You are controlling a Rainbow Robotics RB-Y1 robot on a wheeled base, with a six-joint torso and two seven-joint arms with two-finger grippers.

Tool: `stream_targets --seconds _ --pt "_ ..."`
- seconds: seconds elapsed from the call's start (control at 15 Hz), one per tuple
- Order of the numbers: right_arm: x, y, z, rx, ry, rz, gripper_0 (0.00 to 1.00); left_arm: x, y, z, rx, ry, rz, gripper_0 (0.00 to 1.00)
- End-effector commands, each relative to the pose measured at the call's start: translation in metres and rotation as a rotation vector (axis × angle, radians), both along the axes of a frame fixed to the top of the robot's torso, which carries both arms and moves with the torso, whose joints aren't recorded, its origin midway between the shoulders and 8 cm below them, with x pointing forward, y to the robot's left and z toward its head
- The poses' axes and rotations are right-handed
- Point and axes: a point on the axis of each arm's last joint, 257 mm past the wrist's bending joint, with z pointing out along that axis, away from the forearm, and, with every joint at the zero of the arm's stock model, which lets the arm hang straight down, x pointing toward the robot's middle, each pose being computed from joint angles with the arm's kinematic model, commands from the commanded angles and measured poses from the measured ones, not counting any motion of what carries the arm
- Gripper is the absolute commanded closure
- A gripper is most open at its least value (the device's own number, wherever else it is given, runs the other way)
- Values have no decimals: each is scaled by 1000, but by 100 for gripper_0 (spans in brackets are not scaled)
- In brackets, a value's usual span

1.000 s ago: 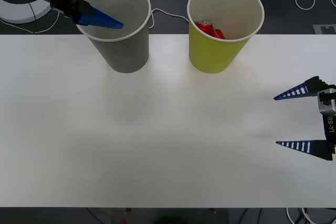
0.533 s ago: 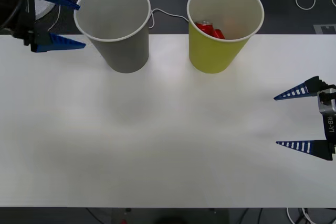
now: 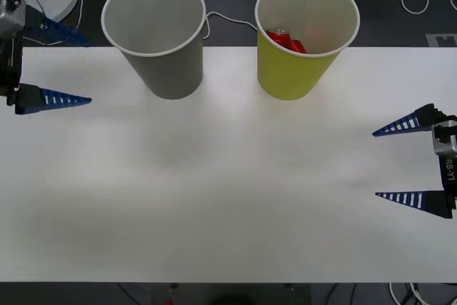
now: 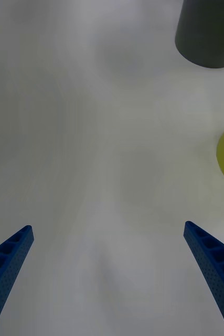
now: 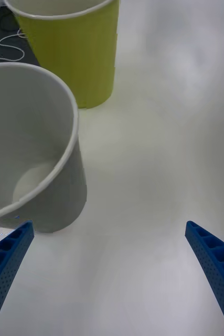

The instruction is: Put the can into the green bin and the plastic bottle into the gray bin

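Front view: overhead, facing forward-down. Wrist views: low, close over table (image 3: 228, 198) (shared: gray bin (image 3: 158, 33), green bin (image 3: 303, 37)).

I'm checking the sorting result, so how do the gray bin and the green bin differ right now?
The gray bin is gray; the green bin is yellow-green. The gray bin stands to the robot's left of the green bin. The green bin holds the can; nothing is visible inside the gray bin. Both are upright, tapered cups with white rims.
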Motion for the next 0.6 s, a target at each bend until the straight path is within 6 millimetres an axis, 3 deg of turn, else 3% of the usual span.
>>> stream_targets --seconds 0.07,0.6 --pt "0 0 0 0 0 0 0 -27 -8 -21 25 12 -49 0" --pt "0 0 0 0 0 0 0 -90 -45 -80 70 114 -208 0"
